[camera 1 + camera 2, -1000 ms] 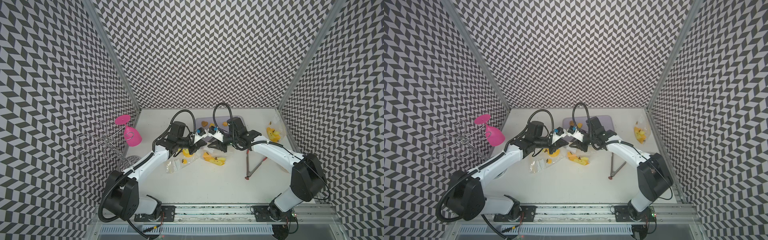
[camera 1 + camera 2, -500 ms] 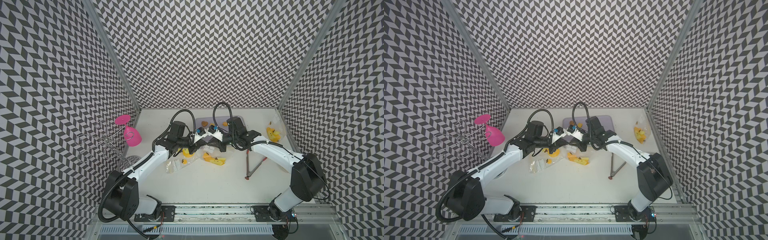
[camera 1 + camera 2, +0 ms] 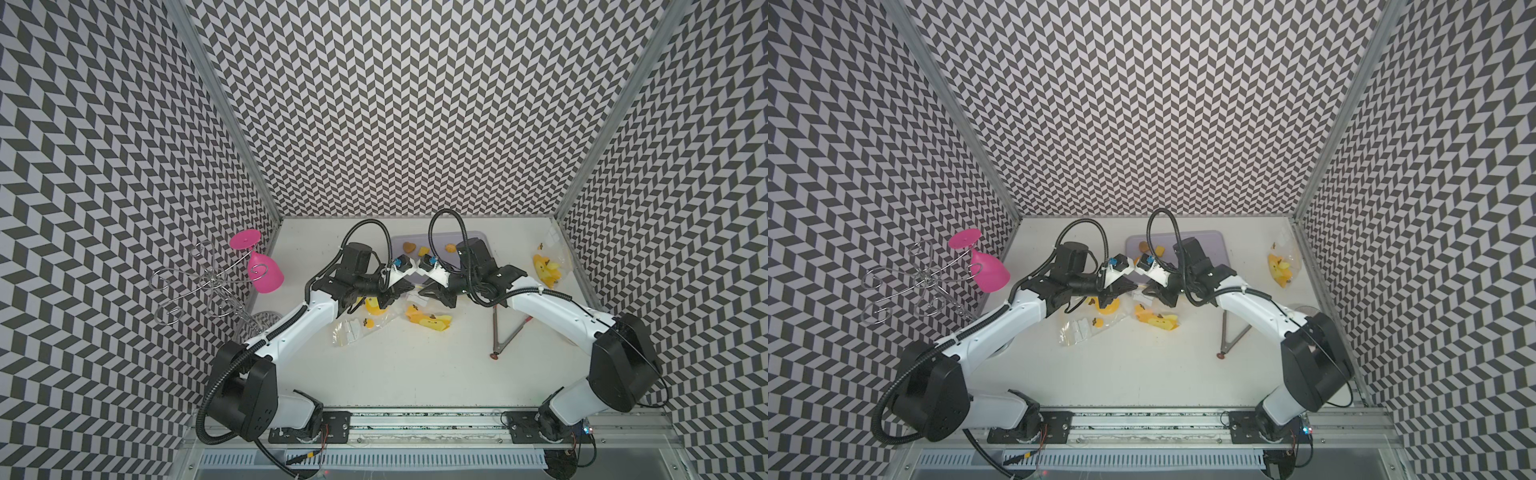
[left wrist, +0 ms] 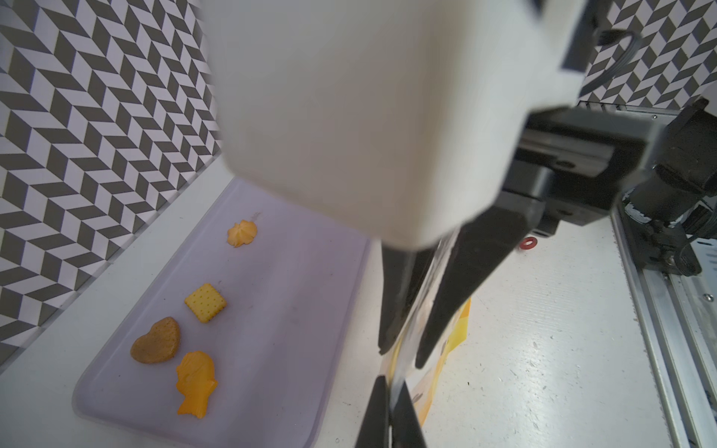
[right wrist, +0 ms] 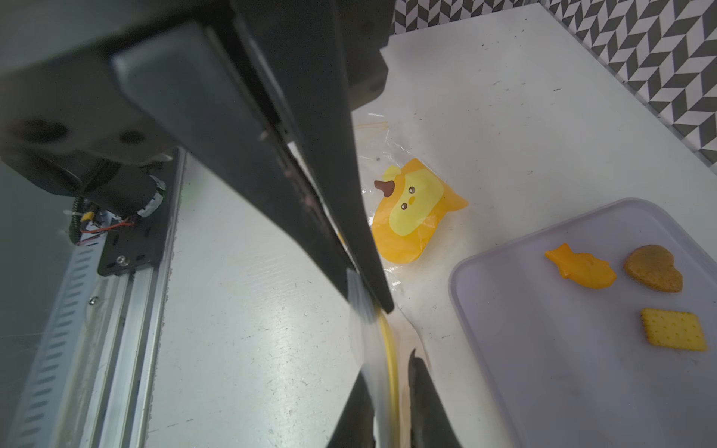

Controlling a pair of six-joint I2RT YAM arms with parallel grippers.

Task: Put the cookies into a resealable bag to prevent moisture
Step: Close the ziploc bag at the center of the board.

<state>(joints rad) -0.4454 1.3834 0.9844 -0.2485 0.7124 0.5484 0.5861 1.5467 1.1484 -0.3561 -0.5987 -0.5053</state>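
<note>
Tray [image 3: 415,237] half hidden under right arm [image 3: 478,259]; clear bag [image 4: 399,370] blurred, edges unclear; cookies [image 3: 409,248] too small from above for shapes.

I read four cookies [image 4: 205,303] lying flat and apart on the lilac tray [image 4: 295,279]: brown heart [image 4: 156,340], yellow square [image 5: 673,329], orange fish [image 4: 196,384] and pale rosette [image 4: 242,233]. The clear resealable bag [image 5: 368,329] is stretched edge-on beside the tray.

Both arms stretch forward from their bases and bend inward, with the wrists nearly touching. The left gripper [image 3: 405,290] and right gripper [image 3: 424,291] meet tip to tip, the left clamped closed on the clear bag [image 5: 368,349], the right slightly open around it.
</note>
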